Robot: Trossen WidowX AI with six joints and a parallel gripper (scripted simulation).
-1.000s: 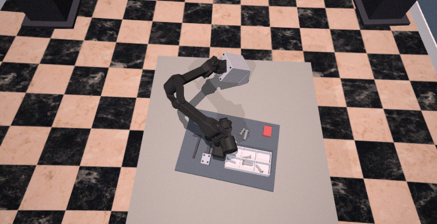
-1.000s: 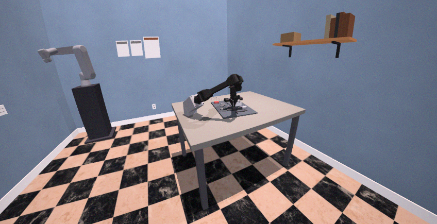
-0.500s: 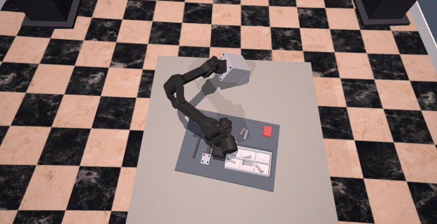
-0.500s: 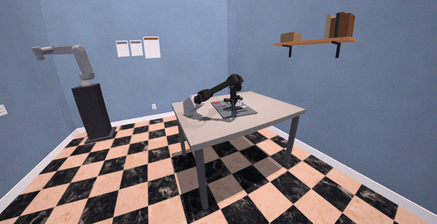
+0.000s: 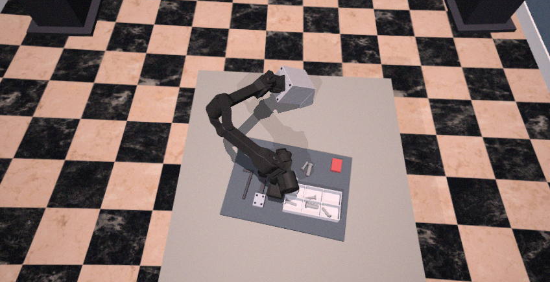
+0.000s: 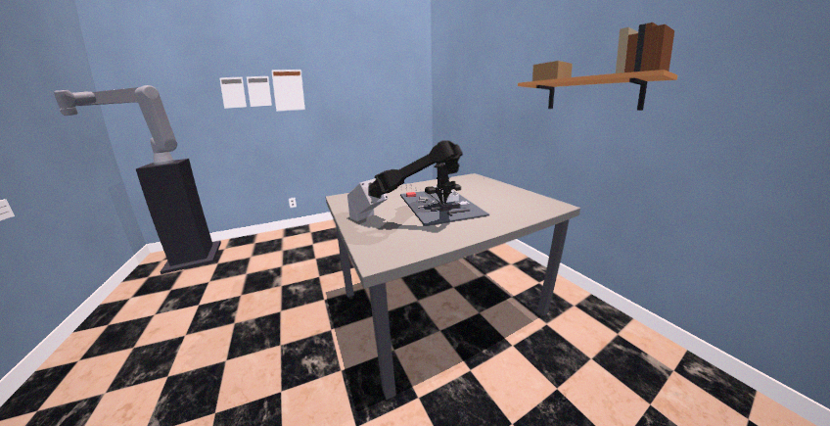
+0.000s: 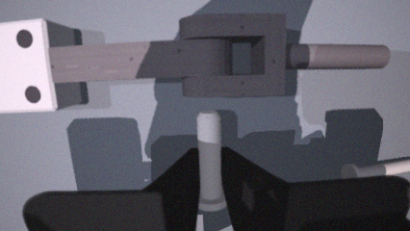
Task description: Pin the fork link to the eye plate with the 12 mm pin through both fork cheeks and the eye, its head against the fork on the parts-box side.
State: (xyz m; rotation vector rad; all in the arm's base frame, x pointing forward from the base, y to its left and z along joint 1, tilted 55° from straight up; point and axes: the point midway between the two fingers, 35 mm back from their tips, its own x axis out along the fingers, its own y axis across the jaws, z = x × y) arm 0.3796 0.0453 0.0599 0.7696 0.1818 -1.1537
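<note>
In the wrist view my gripper (image 7: 209,155) is shut on a light grey pin (image 7: 209,154), which points up toward the fork. The dark fork link (image 7: 231,54) lies across the view, its two cheeks around the rounded eye of the eye plate's bar (image 7: 111,60). The bar runs left to a white base plate with two of its four holes (image 7: 24,64) in view. The fork's round shank (image 7: 344,56) runs right. The pin's tip stands just short of the near fork cheek. In the top view the gripper (image 5: 278,191) hovers between the white base plate (image 5: 259,199) and the parts box (image 5: 313,202).
The parts box holds several loose pins and bolts. Two bolts (image 5: 307,168) and a red block (image 5: 336,164) lie on the dark mat. A thin dark rod (image 5: 247,183) lies at the mat's left. Another pin (image 7: 377,169) shows at the right of the wrist view.
</note>
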